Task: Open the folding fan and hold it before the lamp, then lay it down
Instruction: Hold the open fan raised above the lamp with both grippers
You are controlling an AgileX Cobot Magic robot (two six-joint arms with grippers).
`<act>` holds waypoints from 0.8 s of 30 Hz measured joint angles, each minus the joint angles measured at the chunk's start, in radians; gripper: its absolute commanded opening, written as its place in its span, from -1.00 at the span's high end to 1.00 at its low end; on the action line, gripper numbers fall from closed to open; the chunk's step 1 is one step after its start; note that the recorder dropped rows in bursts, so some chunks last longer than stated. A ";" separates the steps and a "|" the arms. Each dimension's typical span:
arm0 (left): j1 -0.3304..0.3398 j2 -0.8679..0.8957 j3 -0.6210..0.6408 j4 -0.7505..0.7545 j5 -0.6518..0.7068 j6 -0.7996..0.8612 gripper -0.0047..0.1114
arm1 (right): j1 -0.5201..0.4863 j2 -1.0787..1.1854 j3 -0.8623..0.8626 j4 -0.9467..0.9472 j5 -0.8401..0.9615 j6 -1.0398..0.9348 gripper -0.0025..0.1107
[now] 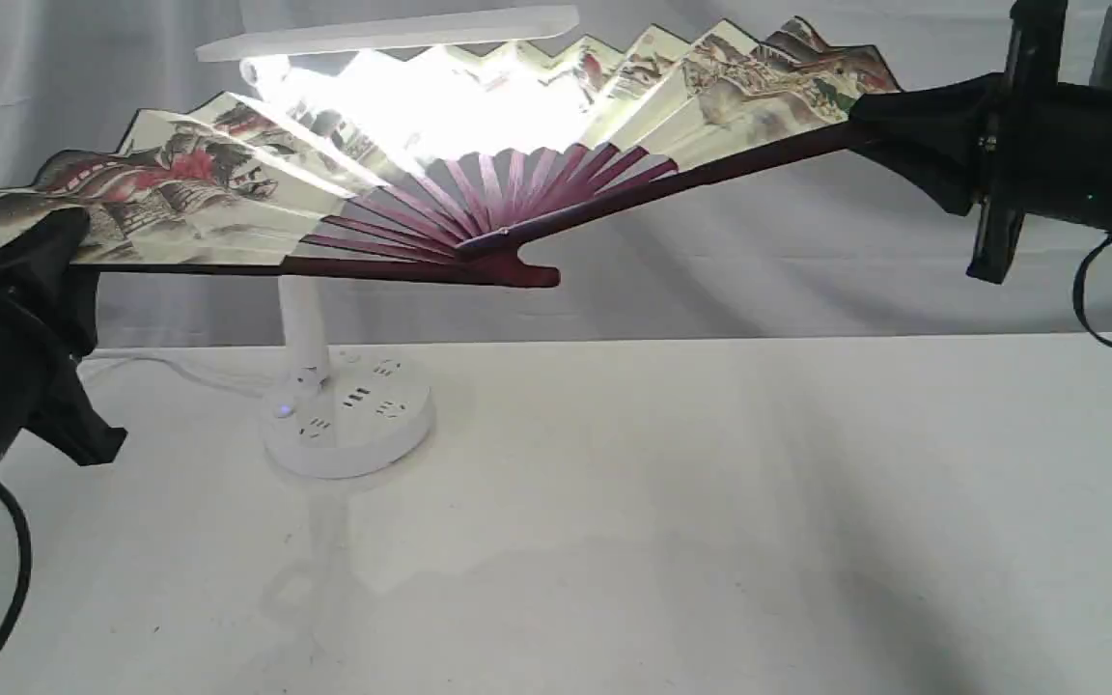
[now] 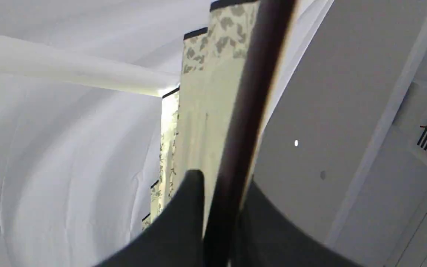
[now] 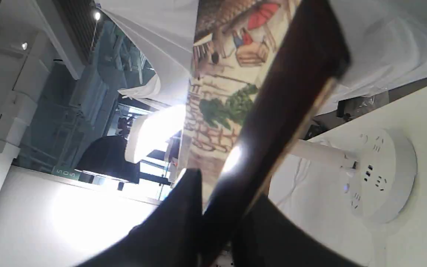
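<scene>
The folding fan (image 1: 180,193) was seen fully spread and lifted clear of the table (image 1: 662,502), its pivot near the middle of the exterior view. One guard rib ran out toward nine o'clock and the other toward two o'clock. The left gripper (image 1: 59,261) was closed on the nine o'clock rib, and the right gripper (image 1: 889,125) was clamped on the two o'clock rib; both wrist views showed a dark rib pinched between the fingers. The lamp (image 1: 348,415) stood behind the fan at about ten o'clock, and its lit head glowed through the paper.

The holding-before-the-lamp step was judged to be in hand, with only the laying down left. For that, both arms would have to be lowered together with the spread preserved. The fan should be brought toward the bare table at five o'clock of the lamp base, clear of the stem, before either grip is released.
</scene>
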State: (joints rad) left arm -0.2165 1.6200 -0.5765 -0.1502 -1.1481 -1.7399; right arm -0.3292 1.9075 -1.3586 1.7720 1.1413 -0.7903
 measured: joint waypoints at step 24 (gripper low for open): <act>0.000 0.000 0.008 0.004 -0.002 0.000 0.92 | 0.000 0.000 0.000 0.000 0.000 0.000 0.96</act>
State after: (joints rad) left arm -0.2165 1.6200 -0.5682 -0.1463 -1.1501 -1.7399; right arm -0.3292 1.9075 -1.3586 1.7720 1.1413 -0.7903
